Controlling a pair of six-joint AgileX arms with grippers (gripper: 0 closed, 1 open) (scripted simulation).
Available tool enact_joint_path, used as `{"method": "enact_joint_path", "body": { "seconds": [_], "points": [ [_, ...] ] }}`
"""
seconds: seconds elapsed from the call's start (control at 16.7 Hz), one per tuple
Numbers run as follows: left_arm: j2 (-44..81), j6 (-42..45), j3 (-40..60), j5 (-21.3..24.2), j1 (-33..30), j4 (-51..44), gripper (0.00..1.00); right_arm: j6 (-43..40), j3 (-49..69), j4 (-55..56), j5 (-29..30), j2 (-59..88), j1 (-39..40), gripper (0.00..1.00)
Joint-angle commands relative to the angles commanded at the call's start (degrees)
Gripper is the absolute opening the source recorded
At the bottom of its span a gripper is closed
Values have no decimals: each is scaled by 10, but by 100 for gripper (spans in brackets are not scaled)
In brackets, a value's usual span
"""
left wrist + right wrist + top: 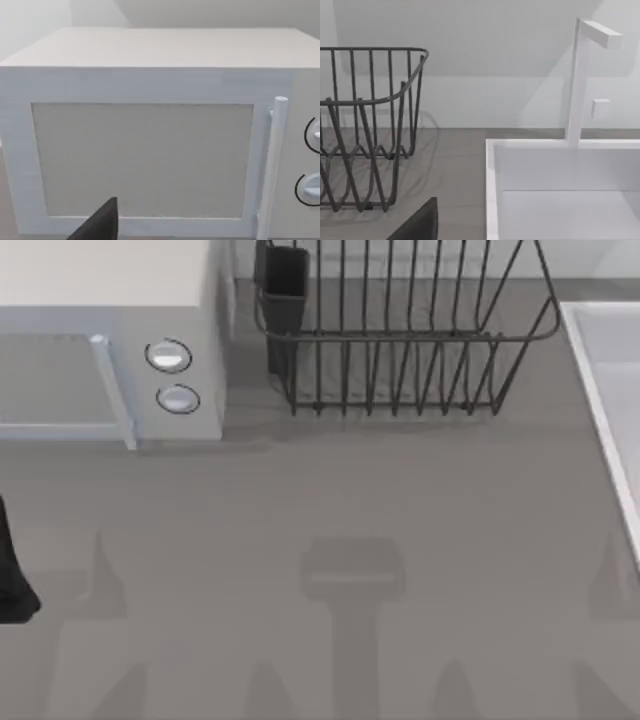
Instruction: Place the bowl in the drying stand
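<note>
Looking down from the top view, the drying stand [400, 340] sits at the far middle of the grey desk [330, 500]: dark thin metal wire, flared sides, a row of upright tines along its near edge, and a dark rectangular utensil cup [285, 285] at its left far corner. To its left stands a white boxy microwave [110, 340] with a smooth door, a slim vertical handle and two round knobs [168, 356], one above the other. A white sink [610, 400] with a raised rim lies along the right edge. At the left edge, a dark piece of the left arm [12, 570] juts in, well apart from the stand.

From the left wrist view, the microwave [150, 140] faces the camera, its matte window panel framed in white and its rod-like handle [272, 165] beside the knobs. A dark angular part of the left gripper [100, 225] shows in front of the door; I cannot tell how its fingers stand.

From the right wrist view, the stand's [365, 125] wire end wall with wavy tines is beside the sink [492, 190], which carries a square white faucet [580, 80]. A dark wedge of the right gripper [420, 225] lies near the stand; its finger state cannot be told either.
</note>
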State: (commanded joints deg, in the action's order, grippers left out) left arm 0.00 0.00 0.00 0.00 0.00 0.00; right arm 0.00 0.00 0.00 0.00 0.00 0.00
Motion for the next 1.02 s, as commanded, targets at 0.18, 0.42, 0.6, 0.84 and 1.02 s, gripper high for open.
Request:
{"method": "enact_joint_path", "body": {
  "seconds": [0.18,0.42,0.6,0.84,1.02],
  "points": [
    [0,0,0,0,0,0,100,-4,6,-5,0,6,-4,100],
    [0,0,0,0,0,0,100,-49,87,-71,-5,91,-50,100],
    [0,0,0,0,0,0,100,-106,193,-155,-10,218,-110,100],
    [0,0,0,0,0,0,100,-199,359,-293,-17,449,-205,100],
    [0,0,0,0,0,0,100,-272,482,-401,-21,617,-277,100]
  ]
}}
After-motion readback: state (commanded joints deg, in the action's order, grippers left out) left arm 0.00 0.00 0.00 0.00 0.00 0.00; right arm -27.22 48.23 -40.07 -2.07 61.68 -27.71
